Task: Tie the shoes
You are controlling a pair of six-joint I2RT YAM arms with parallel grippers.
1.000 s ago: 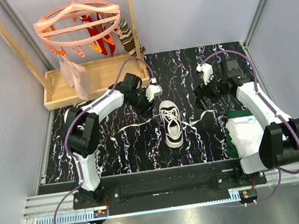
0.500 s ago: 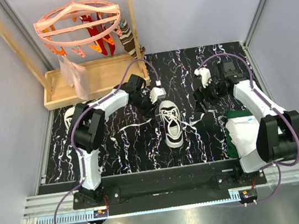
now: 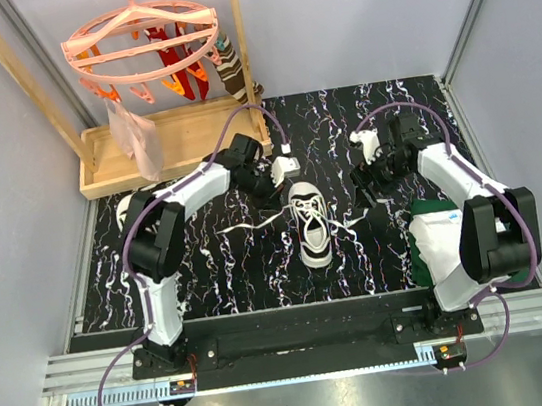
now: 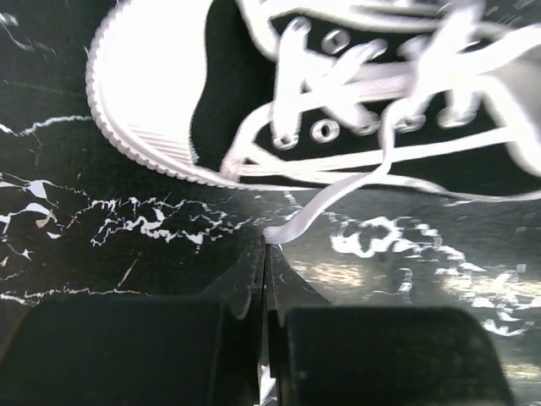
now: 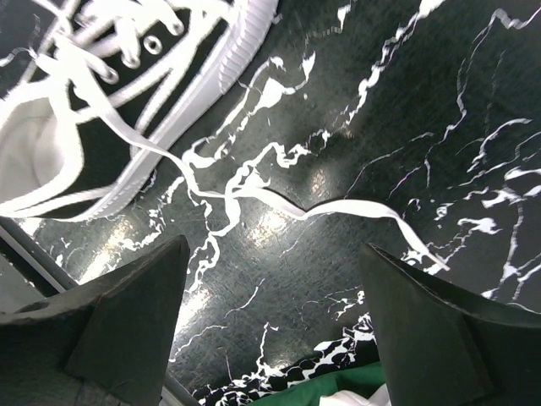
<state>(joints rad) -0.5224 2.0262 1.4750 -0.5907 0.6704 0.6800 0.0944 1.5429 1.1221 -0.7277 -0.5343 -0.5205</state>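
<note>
Clamped together, my left claw bites one white lace partway along, low over the desk and just beside the shoe. That shoe lies in the middle of the desk, between my two arms. My right claw hangs with its fingers wide apart and holds nothing. It is above the other lace, which lies flat on the desk at the shoe's right side.

I judge my left bite thin, so a firm pull could slide the lace free. A hard pull could instead drag the light shoe along. On the right, the flat lace may slip under my fingers as they close. The green-and-white cloth near the desk's right edge sits close enough to snag.
</note>
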